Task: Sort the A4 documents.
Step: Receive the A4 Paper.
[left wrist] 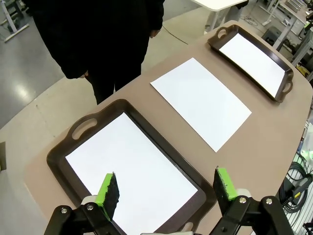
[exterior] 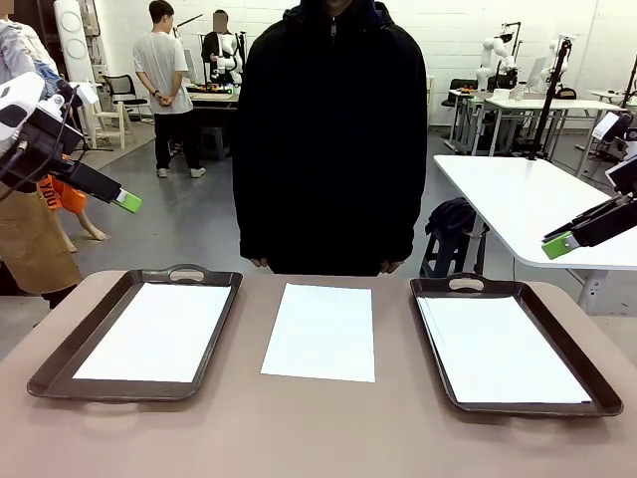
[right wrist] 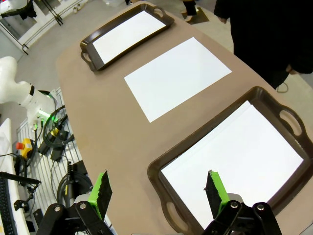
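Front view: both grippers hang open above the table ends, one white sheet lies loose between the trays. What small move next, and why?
Probably bring one gripper, say the left gripper, down toward the loose white A4 paper sheet on the brown table. It is the sheet outside a dark brown handled tray, and both the left and the right gripper hold nothing.

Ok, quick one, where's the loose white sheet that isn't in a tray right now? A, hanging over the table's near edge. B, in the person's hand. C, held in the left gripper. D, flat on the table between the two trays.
D: the loose sheet lies flat on the bare table, between the left tray and the right tray, with both grippers raised, open and empty.
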### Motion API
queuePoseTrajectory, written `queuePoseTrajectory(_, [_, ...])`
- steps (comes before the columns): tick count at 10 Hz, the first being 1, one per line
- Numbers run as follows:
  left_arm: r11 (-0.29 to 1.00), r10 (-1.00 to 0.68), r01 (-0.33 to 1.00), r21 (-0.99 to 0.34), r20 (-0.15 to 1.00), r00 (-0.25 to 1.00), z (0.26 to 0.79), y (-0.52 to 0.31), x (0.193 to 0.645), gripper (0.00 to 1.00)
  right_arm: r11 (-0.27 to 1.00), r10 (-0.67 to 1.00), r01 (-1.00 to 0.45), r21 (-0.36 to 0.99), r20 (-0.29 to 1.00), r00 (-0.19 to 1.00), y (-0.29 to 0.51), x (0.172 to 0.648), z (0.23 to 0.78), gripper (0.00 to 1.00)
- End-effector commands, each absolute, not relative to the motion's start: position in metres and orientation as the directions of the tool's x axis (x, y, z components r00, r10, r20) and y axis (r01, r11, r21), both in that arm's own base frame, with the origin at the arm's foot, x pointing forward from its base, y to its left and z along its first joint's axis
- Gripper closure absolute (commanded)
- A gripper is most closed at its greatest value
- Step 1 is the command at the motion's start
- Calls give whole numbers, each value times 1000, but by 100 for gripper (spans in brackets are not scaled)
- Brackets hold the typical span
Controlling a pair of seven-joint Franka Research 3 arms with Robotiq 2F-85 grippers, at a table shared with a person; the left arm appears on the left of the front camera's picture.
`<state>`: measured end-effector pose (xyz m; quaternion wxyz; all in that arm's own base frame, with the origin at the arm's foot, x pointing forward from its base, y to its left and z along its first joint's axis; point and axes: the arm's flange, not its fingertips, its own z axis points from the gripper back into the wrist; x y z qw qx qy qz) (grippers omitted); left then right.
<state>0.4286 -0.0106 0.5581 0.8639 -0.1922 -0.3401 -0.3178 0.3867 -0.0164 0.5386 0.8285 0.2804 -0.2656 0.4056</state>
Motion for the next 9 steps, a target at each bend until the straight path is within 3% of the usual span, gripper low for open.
queuePoseTrajectory(1, [714,-424,691,-114,715,556,558,-10,427,0,510,522,-823,251,670,528,-16,387,537,0])
queuePoseTrajectory(9, [714,-424,691,-114,715,556,558,-10,427,0,510,522,-823,251,670,528,-16,387,537,0])
